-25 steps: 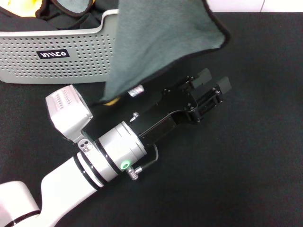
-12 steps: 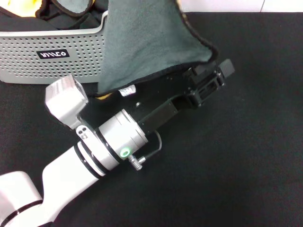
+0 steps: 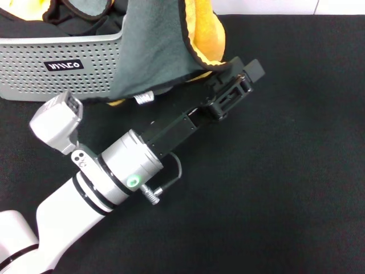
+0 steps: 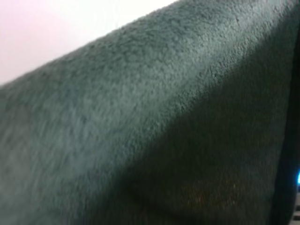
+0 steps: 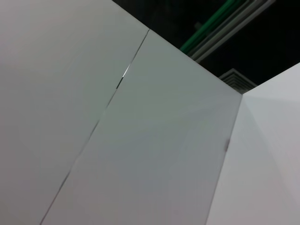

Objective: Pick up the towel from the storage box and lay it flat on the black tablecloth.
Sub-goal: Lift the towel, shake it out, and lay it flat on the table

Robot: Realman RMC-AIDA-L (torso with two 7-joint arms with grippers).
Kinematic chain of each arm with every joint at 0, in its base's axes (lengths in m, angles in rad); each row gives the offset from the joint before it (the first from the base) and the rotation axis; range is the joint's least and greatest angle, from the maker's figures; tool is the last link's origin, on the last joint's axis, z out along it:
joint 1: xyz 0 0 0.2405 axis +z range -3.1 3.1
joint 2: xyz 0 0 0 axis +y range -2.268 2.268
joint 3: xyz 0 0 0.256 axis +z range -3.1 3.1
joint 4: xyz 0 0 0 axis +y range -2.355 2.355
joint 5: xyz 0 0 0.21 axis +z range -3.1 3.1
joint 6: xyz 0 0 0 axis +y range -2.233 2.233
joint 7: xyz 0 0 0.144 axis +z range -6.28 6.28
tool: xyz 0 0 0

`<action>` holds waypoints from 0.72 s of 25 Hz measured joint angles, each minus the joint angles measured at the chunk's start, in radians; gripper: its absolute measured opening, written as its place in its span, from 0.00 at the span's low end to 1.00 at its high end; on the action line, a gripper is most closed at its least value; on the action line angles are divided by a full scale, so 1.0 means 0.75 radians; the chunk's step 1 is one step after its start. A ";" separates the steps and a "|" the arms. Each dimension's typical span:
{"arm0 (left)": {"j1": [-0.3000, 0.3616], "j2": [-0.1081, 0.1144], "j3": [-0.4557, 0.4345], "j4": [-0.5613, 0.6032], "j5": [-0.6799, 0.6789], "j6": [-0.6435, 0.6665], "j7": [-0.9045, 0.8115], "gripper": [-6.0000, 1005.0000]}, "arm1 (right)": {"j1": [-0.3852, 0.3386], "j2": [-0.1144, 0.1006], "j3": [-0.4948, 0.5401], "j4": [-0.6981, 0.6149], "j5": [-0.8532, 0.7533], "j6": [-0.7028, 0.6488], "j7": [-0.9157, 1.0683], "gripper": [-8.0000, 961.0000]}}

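The towel (image 3: 154, 45) hangs down from above the top of the head view, grey face toward me, with a yellow fold (image 3: 205, 34) along its black-stitched edge. Whatever holds it up is out of view. Its lower part drapes in front of the storage box (image 3: 68, 74) corner. My left gripper (image 3: 242, 83) reaches in from the lower left, just under the towel's lower right edge and touching or nearly touching it. Grey towel (image 4: 140, 140) fills the left wrist view. The black tablecloth (image 3: 285, 171) covers the table. The right gripper is out of view.
More yellow and grey cloth (image 3: 74, 11) lies bunched inside the storage box at the back left. My white left forearm (image 3: 85, 194) crosses the lower left. The right wrist view shows only white panels (image 5: 140, 140) and a dark ceiling.
The hanging towel has swung left and folded, so its yellow face now shows. My left gripper has moved up and left, closing in under the towel's lower edge.
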 joint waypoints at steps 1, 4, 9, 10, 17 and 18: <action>0.010 0.000 -0.006 -0.003 -0.002 0.000 0.000 0.57 | -0.003 0.000 0.000 -0.001 0.004 0.000 -0.007 0.01; 0.044 0.002 -0.037 -0.016 -0.003 0.001 0.005 0.57 | -0.015 -0.001 0.001 -0.003 0.014 0.001 -0.021 0.01; 0.109 0.000 -0.123 -0.053 -0.006 0.001 0.016 0.57 | -0.032 -0.005 0.001 -0.004 0.018 0.006 -0.023 0.01; 0.117 0.001 -0.137 -0.056 -0.007 0.000 0.024 0.57 | -0.033 -0.005 0.001 -0.004 0.018 0.005 -0.023 0.01; 0.158 -0.002 -0.195 -0.070 -0.020 -0.023 0.135 0.56 | -0.034 -0.006 0.000 -0.005 0.016 0.001 -0.023 0.01; 0.161 -0.002 -0.203 -0.072 -0.031 -0.032 0.145 0.56 | -0.034 -0.006 -0.002 -0.006 0.012 0.004 -0.023 0.01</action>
